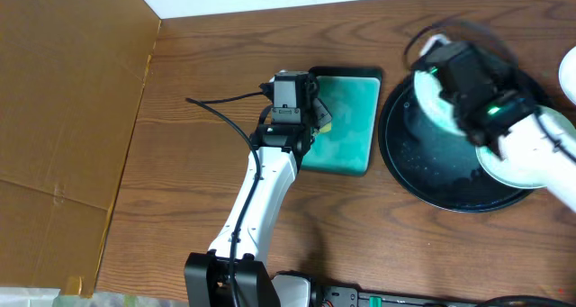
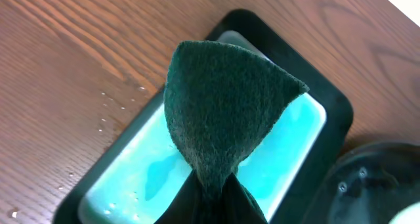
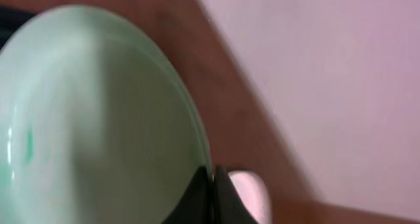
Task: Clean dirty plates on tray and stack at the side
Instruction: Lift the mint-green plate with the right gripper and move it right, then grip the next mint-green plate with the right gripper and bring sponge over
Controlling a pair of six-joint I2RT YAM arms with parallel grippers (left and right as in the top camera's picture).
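- Table (image 1: 207,73): brown wood. The left arm rises from the near edge and reaches toward the middle.
- Pale plate (image 1: 502,167): lies on the near-right part of the tray, half hidden under the right arm.
- Tray (image 1: 423,176): big, round and black, on the right side of the table. Wet specks on its floor.
- Teal dish (image 2: 289,152): rectangular with a dark rim, mid-table, just left of the tray. Cannot tell if they touch. A thin pool of water sits in it.
- Droplets (image 2: 105,112): on the wood by the dish's left side.
- Left claw (image 2: 210,194): clenched on the lower end of the green pad (image 2: 223,106). The pad fans out above the pinch and is held over the dish.
- Right claw (image 3: 213,184): clamped on the rim of the mint plate (image 3: 98,119). The plate is tilted, over the far-left part of the tray. Overhead view is blurred here, so cannot tell if it touches the tray.
- Teal smear (image 3: 29,145): on the mint plate's inner face, near the rim.
- Cardboard (image 1: 63,91): covers the left side, up to the far-left corner.
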